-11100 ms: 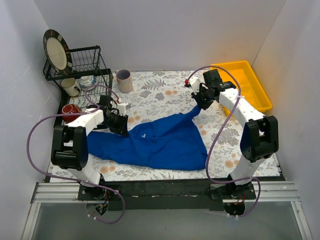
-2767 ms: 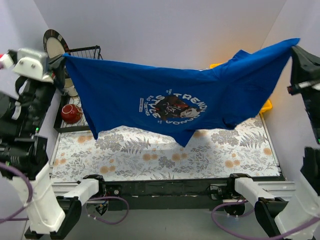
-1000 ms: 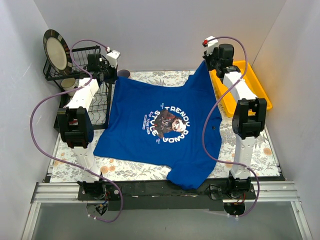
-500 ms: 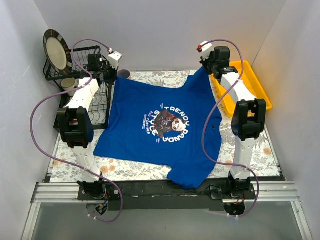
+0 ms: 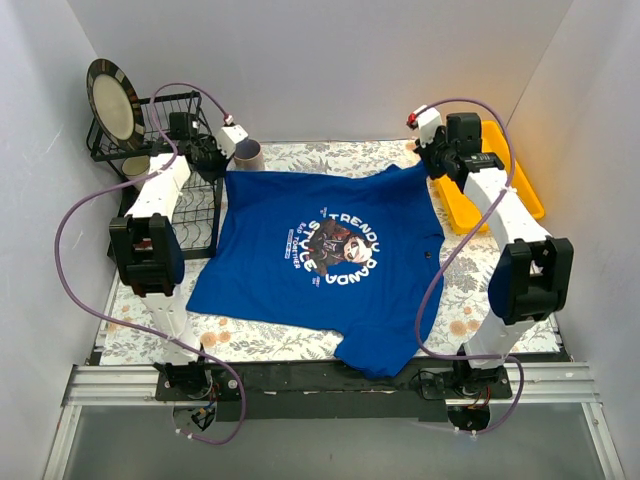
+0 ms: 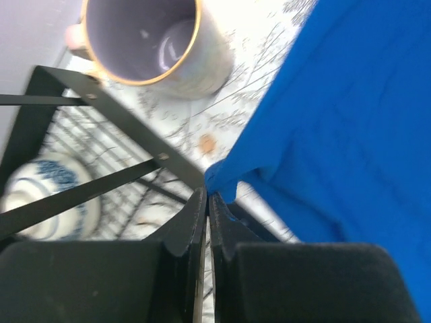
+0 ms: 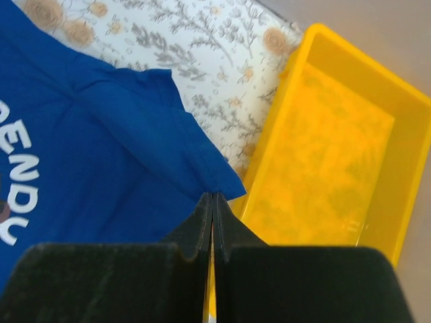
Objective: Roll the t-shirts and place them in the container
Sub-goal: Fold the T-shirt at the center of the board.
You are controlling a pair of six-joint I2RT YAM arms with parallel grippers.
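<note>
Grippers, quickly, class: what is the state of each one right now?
Left gripper: closed, pinching a corner of the t-shirt.
Right gripper: closed, pinching another corner of it.

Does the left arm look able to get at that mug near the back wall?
Probably yes: the mug stands just beyond the left claw, nothing between them. But the claw is shut on a corner of the shirt and would have to let go first.
</note>
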